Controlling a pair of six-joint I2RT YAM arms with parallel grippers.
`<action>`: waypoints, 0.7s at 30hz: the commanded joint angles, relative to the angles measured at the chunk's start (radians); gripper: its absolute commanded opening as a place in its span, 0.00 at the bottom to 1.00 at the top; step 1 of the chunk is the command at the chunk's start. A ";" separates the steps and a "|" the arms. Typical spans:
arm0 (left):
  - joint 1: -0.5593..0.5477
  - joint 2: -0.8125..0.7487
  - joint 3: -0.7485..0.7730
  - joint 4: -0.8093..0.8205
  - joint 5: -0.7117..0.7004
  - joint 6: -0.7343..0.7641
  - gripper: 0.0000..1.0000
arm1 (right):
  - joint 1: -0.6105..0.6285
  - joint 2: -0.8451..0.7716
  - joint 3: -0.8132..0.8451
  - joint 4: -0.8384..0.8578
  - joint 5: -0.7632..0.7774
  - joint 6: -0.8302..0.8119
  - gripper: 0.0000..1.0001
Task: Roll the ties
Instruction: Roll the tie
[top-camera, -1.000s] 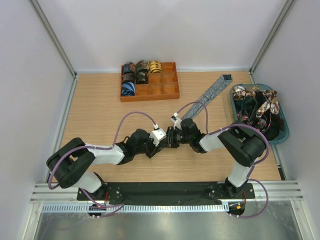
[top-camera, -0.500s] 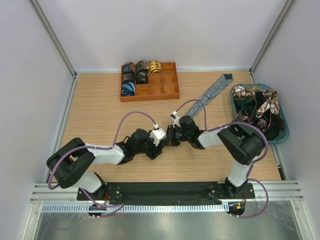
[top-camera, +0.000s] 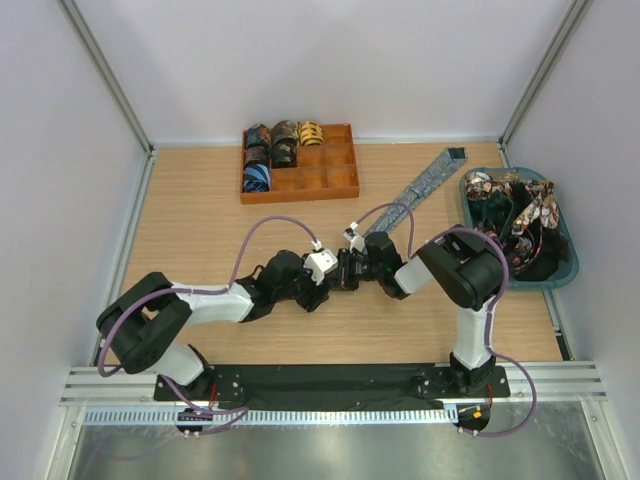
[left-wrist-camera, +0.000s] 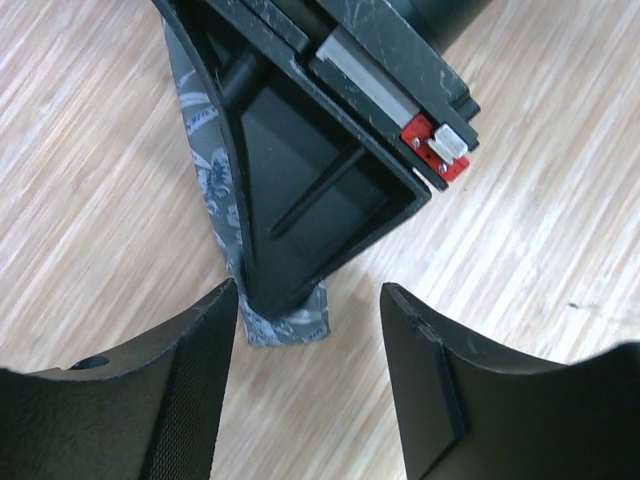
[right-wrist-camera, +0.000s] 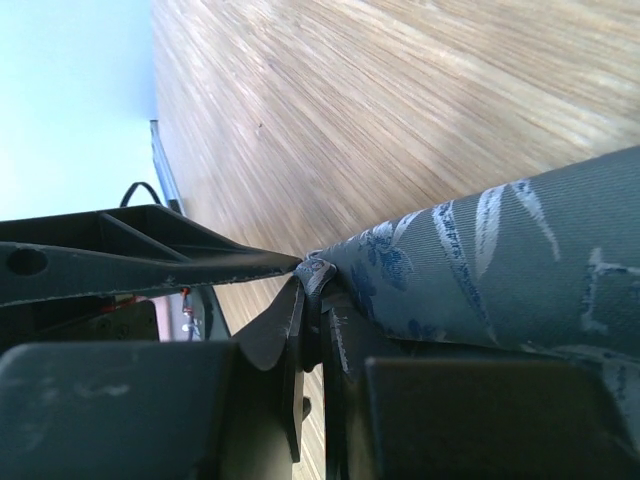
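Grey-blue cloth, clamped tight in the right pincer (right-wrist-camera: 312, 275): narrow end of one tie (right-wrist-camera: 480, 260), at the middle of the table (top-camera: 200, 200). Left pincer (left-wrist-camera: 310, 300): jaws apart, straddling that tip, holding nothing. Strip lies flat toward back right. Advised: wind evenly, edges aligned, end pinched.

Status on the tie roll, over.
Right gripper shut on grey-blue tie end. Left gripper open, straddling that pinch. Tie unrolled, stretched along table. Nothing in the way.
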 joint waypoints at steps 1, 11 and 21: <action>-0.003 0.033 0.044 -0.008 -0.020 0.022 0.57 | -0.004 0.046 -0.023 0.093 -0.006 0.033 0.01; 0.001 0.084 0.054 -0.005 -0.067 0.024 0.49 | -0.006 -0.004 -0.009 -0.010 0.015 -0.029 0.01; 0.012 0.094 0.074 -0.064 0.017 -0.008 0.29 | -0.004 -0.065 0.014 -0.171 0.055 -0.115 0.16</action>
